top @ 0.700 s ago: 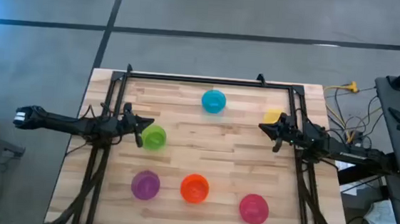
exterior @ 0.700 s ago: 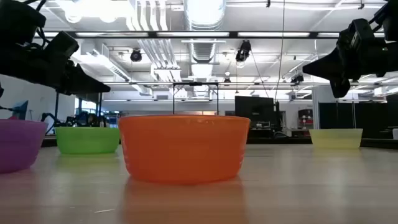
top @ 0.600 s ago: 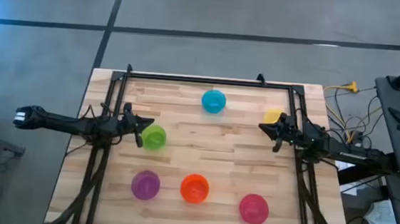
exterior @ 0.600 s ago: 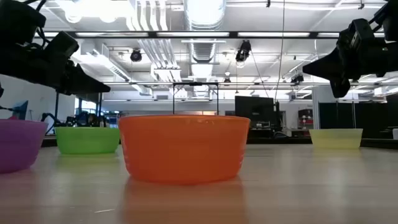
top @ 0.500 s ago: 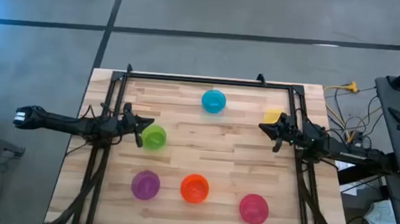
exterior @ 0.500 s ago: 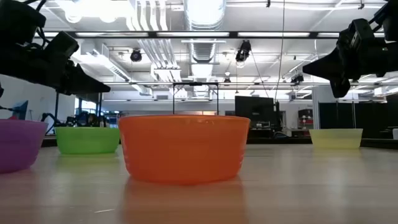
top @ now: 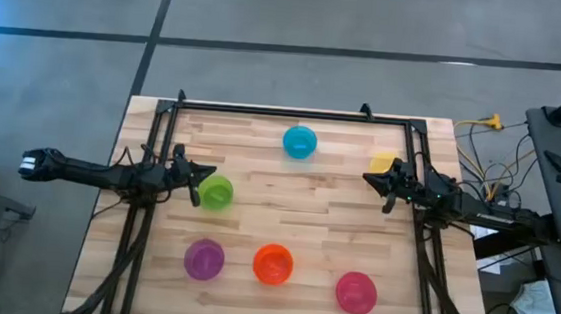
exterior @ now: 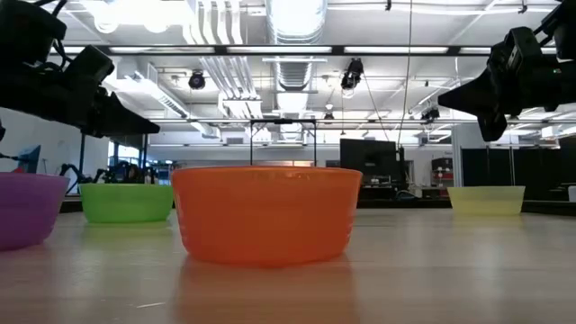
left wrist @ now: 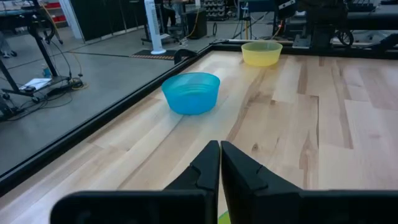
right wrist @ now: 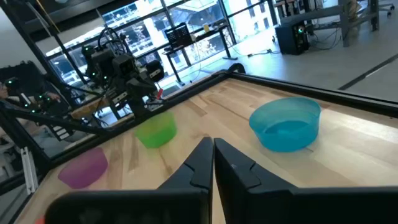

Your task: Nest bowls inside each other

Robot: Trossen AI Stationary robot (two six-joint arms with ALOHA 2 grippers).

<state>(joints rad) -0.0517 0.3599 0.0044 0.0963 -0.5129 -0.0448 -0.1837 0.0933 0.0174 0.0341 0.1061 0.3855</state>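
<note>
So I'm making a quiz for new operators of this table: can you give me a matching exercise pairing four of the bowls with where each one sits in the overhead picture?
Things:
1. blue bowl
2. green bowl
3. yellow bowl
4. pink bowl

Places:
A. at the right gripper
B. near edge, right of the orange bowl
C. far edge, middle
D. at the left gripper

Pairs: 1-C, 2-D, 3-A, 4-B

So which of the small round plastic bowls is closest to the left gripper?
The green plastic bowl: it sits right by the left gripper.
</note>
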